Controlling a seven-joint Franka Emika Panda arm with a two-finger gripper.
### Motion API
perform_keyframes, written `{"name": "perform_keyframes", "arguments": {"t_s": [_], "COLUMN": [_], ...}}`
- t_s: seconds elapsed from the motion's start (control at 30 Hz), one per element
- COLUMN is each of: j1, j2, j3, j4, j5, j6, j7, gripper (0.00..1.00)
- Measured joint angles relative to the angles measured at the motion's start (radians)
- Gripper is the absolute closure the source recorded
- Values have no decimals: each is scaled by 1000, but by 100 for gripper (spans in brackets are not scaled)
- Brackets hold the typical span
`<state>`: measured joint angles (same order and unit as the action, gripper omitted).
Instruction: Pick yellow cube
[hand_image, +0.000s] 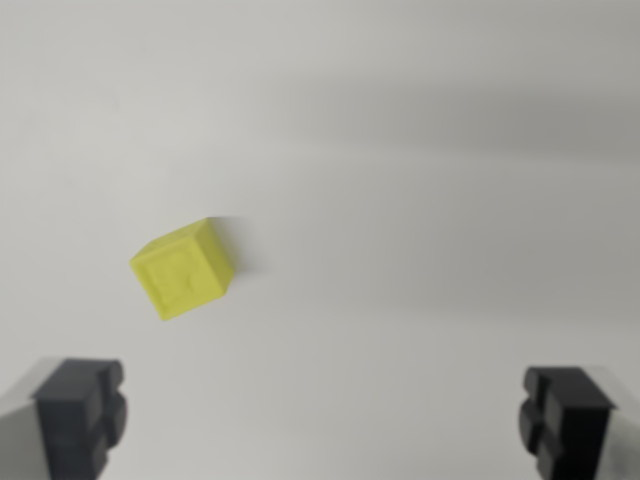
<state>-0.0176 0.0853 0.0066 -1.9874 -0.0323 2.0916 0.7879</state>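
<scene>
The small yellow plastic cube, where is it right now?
In the wrist view, the small yellow plastic cube sits left of centre on the plain white surface, nearer the left dark fingertip, untouched.

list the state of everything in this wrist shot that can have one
yellow cube: lying free on the white surface, corner turned toward the camera, not gripped
gripper: open, fingers wide apart, holding nothing, cube off toward the wrist view's left of its centre

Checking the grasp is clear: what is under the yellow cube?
The yellow cube sits on a plain white surface, with a soft shadow to its right. Its underside is hidden. The open gripper is apart from it.
</scene>
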Motion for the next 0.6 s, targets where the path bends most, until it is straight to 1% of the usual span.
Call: {"name": "perform_keyframes", "arguments": {"t_s": [0.2,0.6], "j1": [1,20], "j2": [-2,1], "j3": [0,0], "j4": [-5,-74], "j5": [0,1], "j6": [2,73], "j7": [-5,-36], "gripper": [0,0]}}
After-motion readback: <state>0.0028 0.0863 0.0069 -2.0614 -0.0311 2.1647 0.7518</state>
